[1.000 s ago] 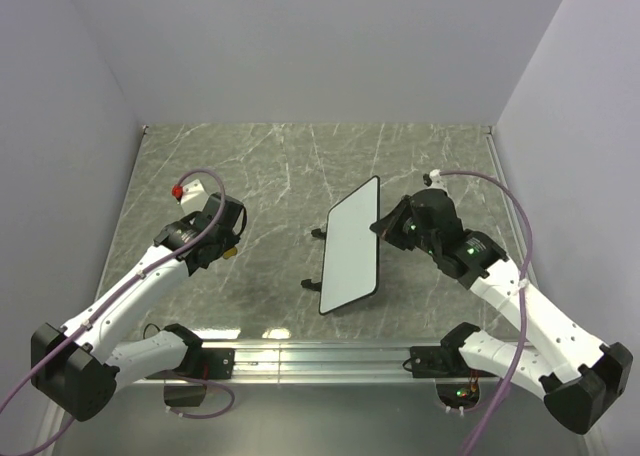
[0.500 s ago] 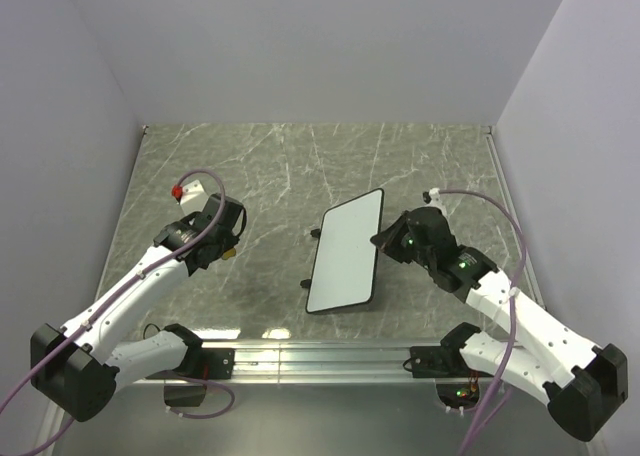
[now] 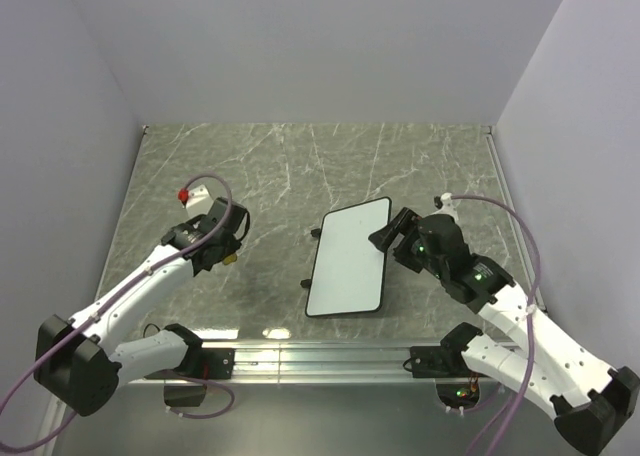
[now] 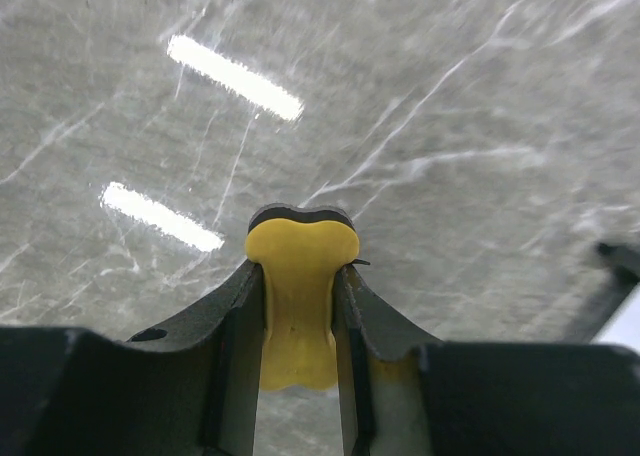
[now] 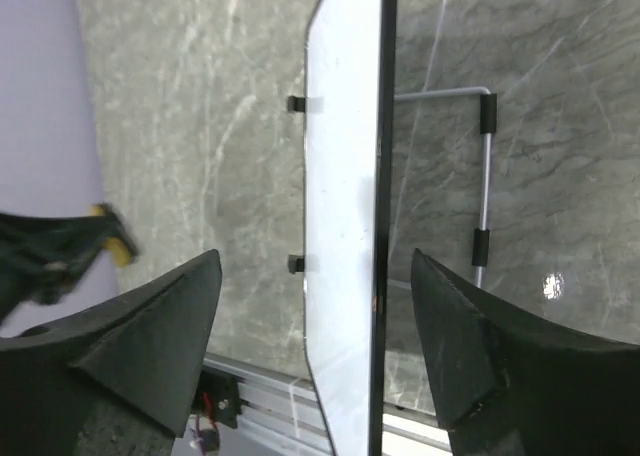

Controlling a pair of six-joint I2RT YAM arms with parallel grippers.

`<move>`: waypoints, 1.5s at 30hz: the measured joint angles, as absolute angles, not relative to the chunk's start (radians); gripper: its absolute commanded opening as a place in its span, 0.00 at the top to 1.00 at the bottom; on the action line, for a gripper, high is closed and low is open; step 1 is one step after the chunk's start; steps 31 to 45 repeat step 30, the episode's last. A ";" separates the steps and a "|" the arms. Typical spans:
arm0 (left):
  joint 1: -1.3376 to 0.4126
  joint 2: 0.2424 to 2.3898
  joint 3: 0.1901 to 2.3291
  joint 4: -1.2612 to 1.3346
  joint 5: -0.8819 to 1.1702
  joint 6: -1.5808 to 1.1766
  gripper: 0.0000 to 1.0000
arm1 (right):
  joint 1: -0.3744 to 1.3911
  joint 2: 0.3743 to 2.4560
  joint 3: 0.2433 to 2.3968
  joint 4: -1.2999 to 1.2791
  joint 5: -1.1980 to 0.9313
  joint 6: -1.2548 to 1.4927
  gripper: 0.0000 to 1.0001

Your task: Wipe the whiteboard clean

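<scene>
The right jaws are spread wide. The thin black edge of the whiteboard (image 5: 340,226) sits in the gap between them and touches neither side. The left jaws are squeezed tight on a yellow bone-shaped eraser (image 4: 298,316), and its front end pokes out past the tips. The whiteboard is in the middle of the grey marble counter (image 3: 280,166), nearer the right arm. A thin metal stand (image 5: 486,201) shows behind it. The left jaws are well apart from the board, off to its left.

Left claw (image 4: 300,276) clamped, right claw (image 5: 315,266) spread
</scene>
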State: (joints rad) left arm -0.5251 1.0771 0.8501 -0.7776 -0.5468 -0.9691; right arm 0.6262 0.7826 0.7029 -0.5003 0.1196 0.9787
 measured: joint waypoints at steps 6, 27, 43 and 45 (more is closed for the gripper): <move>-0.525 1.138 0.752 -0.722 -0.516 -0.946 0.04 | 0.626 0.710 0.807 -0.602 0.167 0.936 0.08; -0.524 1.057 1.023 -0.804 -0.492 -0.881 0.01 | 0.626 0.569 0.933 -0.736 0.173 0.723 0.00; -0.524 1.059 1.096 -0.837 -0.506 -0.861 0.00 | 0.626 0.527 0.910 -0.728 0.165 0.721 0.00; -0.524 1.059 1.096 -0.837 -0.506 -0.861 0.00 | 0.626 0.527 0.910 -0.728 0.165 0.721 0.00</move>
